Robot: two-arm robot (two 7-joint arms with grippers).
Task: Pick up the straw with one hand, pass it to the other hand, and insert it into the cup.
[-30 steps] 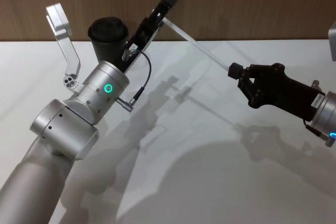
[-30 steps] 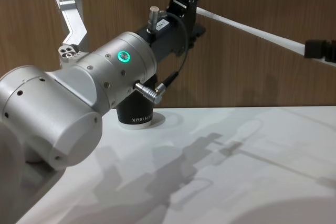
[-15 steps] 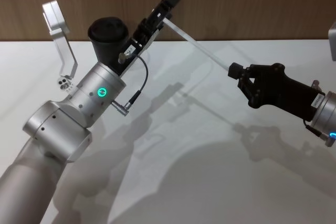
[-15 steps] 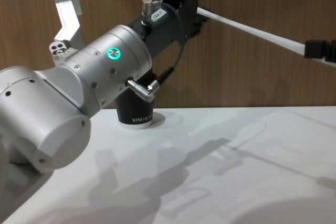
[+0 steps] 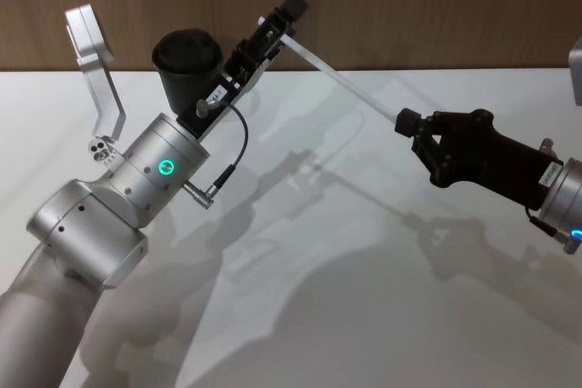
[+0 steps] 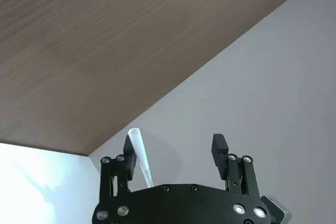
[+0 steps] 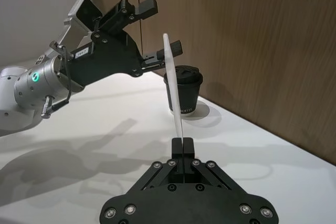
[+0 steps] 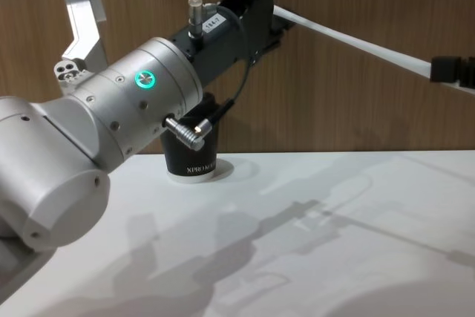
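Wood-grain wall panelling (image 5: 436, 6) spans the upper frame of the head view; a matte white tabletop (image 5: 509, 333) lies below it, crossed by soft grey shadows (image 5: 364, 306) under diffuse light.

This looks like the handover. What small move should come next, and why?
Probably close the left gripper on the straw. Its fingers stand open with the straw's free end inside the gap, close to one finger, while the right gripper is shut on the other end.
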